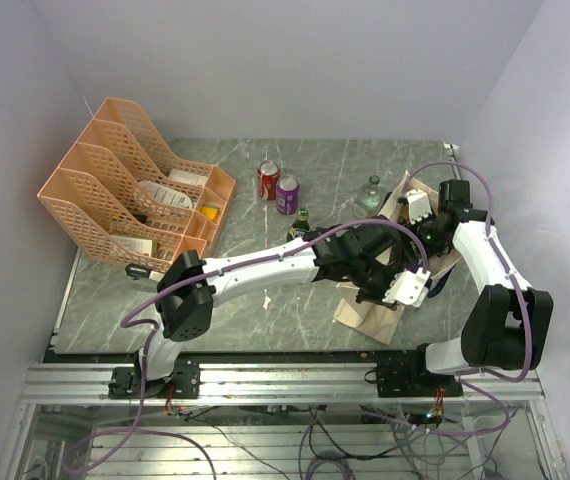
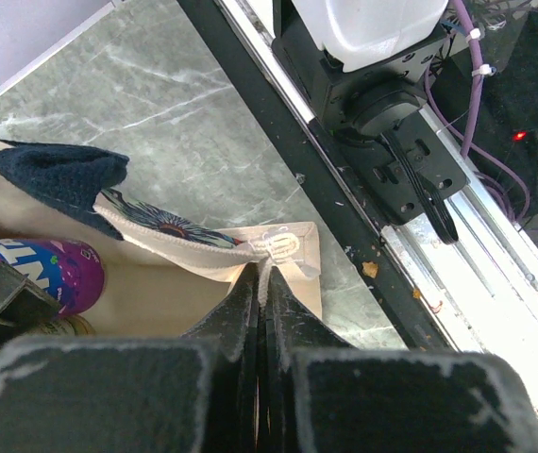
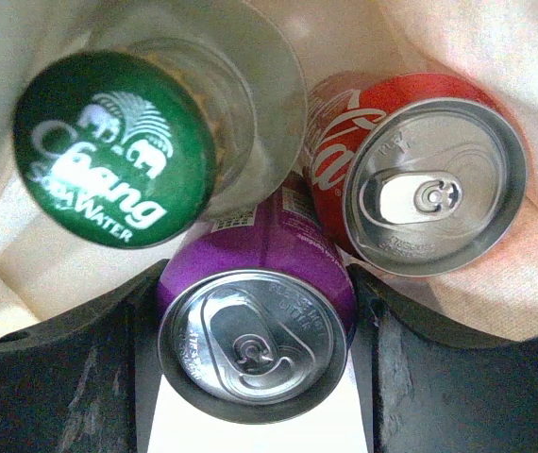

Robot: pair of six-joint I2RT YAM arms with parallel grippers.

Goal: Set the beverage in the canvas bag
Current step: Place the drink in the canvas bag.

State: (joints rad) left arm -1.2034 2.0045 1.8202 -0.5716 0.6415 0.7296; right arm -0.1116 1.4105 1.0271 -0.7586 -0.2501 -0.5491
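**Placement, late stage.** Your left gripper [image 2: 261,283] has its fingers pressed together on the rim of the bag [image 1: 365,312], just beside the navy handle [image 2: 61,175], and so holds the mouth open. Your right gripper [image 3: 258,278] is down inside the bag. Its fingers sit against both sides of the held can [image 3: 255,344], a purple one standing upright.

**Contents.** Two more drinks are already inside, crowded against the held can:
- a red can [image 3: 429,184], leaning a little;
- a capped bottle [image 3: 118,151] with a green lid.

**Progress.** By this view the held can is within the bag but not yet let go, and you cannot see whether its base rests on the bag floor. For this can, what is left is to spread the right fingers and lift that arm out past the rim.

**Outside the bag.** Four drinks stand on the table:
- a far red can [image 1: 268,180];
- a far purple can [image 1: 287,195];
- a green bottle [image 1: 302,222];
- a clear bottle [image 1: 370,192].

If these count too, judge the job about half done.
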